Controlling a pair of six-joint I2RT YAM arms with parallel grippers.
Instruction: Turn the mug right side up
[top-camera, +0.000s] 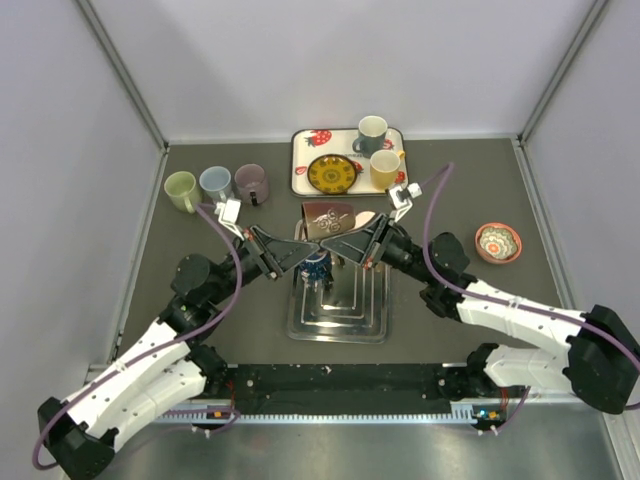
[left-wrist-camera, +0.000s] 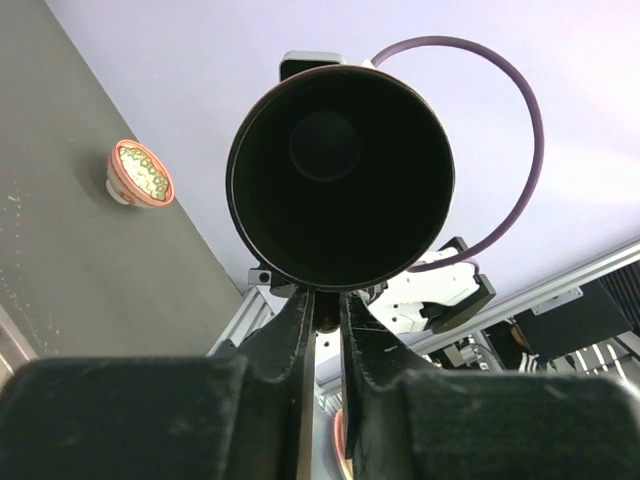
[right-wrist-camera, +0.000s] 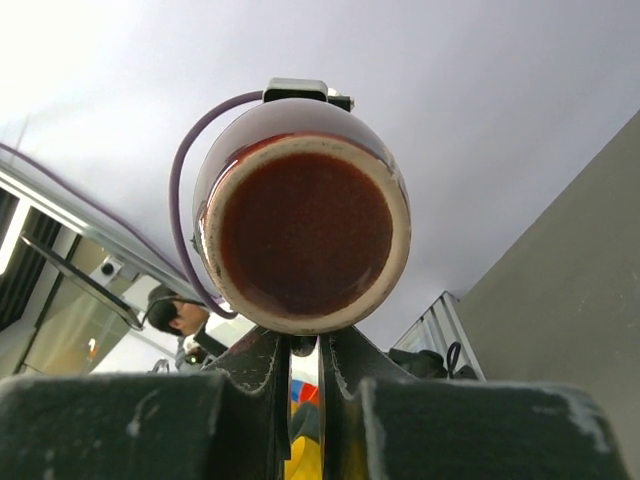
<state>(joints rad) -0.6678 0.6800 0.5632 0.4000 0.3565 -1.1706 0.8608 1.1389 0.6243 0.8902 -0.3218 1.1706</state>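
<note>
Between left claw (left-wrist-camera: 322, 306) and right claw (right-wrist-camera: 305, 346), mug (top-camera: 328, 218) lies sideways.

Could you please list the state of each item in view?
brown mug: on its side, aloft
left gripper: jaws shut on brown mug, mouth end
right gripper: jaws shut on brown mug, base end
green mug: upright
blue mug: upright
mauve mug: upright
grey mug: upright on strawberry tray
yellow mug: upright, same tray
bowl: upright

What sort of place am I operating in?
Probably a lab robot cell: white panels box in a dark table, a tray holds staged crockery, and a person shows outside.
</note>
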